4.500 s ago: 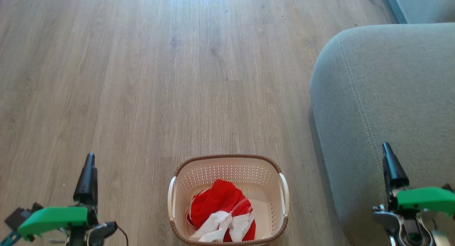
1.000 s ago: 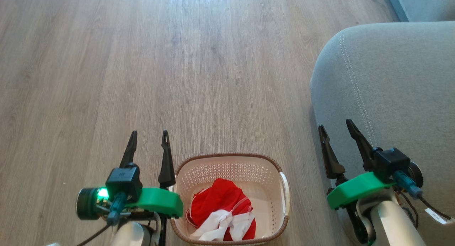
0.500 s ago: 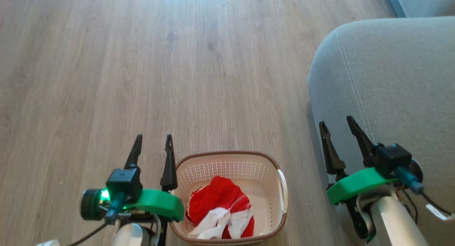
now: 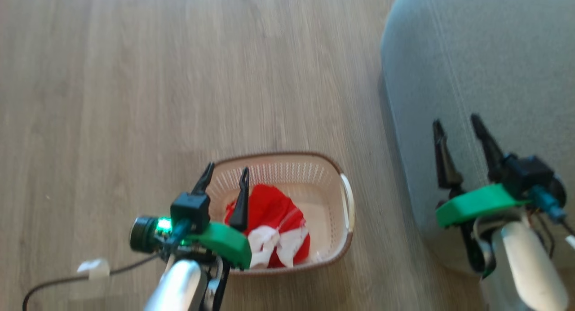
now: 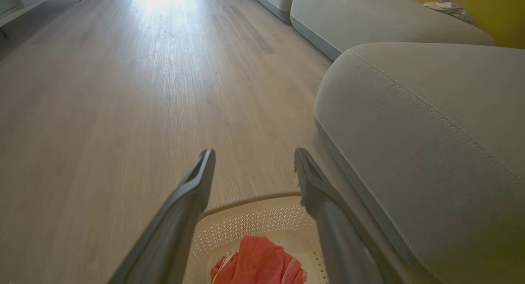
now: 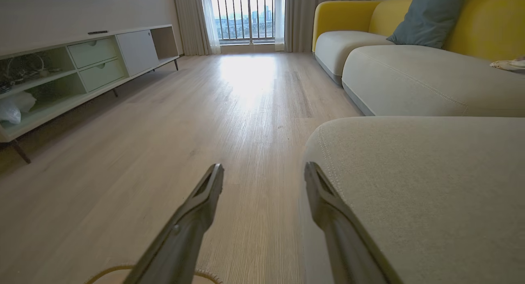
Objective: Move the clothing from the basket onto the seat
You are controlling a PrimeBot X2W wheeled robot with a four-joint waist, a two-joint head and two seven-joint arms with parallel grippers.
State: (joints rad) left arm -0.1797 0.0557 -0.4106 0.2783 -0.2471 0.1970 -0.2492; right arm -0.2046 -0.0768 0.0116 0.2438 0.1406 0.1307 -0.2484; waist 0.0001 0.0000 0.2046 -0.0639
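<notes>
Plainly, one red-and-white clothing heap lies in the single basket, just beside one seat; both pairs of jaws gape empty, left above the basket, right above the seat.

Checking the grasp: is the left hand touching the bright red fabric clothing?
Apart. Left wrist view shows cream perforated basket between the clothing and each finger of the left hand.

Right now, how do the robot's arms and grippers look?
The left gripper and right gripper each have two long pointed black fingers on a green mount. Forearms are pale. A green light and black cable show at the left wrist.
</notes>
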